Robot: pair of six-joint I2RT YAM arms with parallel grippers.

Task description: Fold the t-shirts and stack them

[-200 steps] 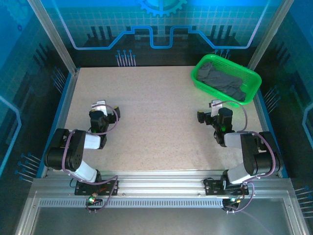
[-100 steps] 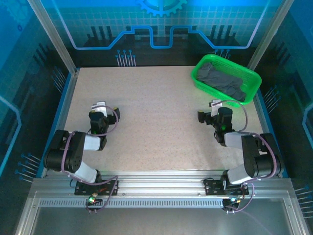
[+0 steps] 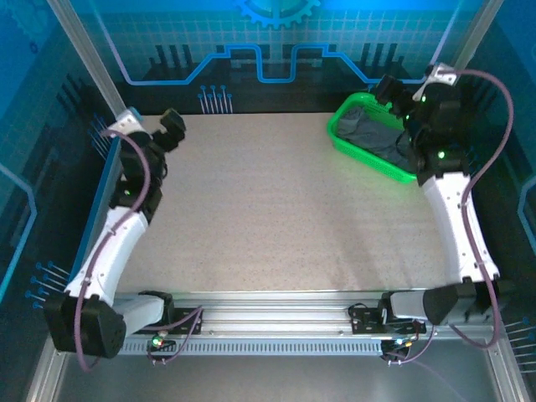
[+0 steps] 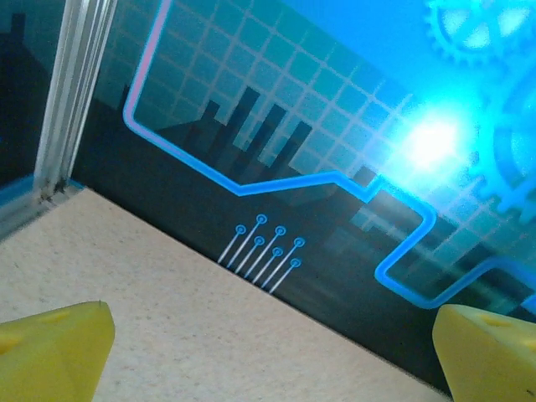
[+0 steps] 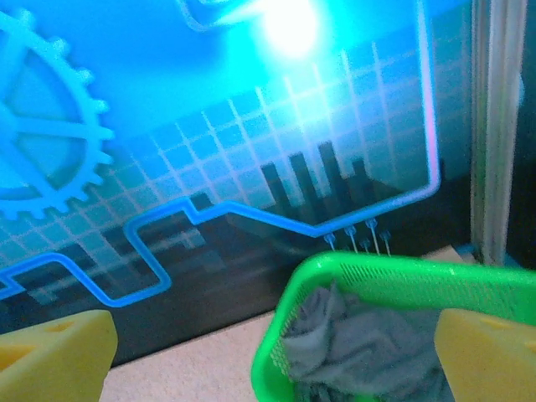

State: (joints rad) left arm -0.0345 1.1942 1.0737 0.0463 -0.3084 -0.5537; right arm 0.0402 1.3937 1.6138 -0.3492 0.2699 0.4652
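Risen since before, left fingers point(image 4: 50, 347) and right fingers point(image 5: 50, 352) gape empty; one basket point(image 5: 377, 272) holds grey t-shirts point(image 5: 360, 343).

- The t-shirts point(image 3: 374, 132) are a dark slate-grey heap of soft cloth with no print to be seen.
- They lie crumpled and unfolded inside the green mesh basket point(image 3: 362, 155), which sits at the far right corner of the table point(image 3: 268, 209).
- In the right wrist view the cloth point(image 5: 356, 342) is bunched in loose folds and creases. One ridge rises against the basket's left wall point(image 5: 280, 331), just under the rim.
- How many shirts make up the heap cannot be told; no sleeve or collar stands out.
- Nothing of the cloth hangs over the rim or lies out on the table.
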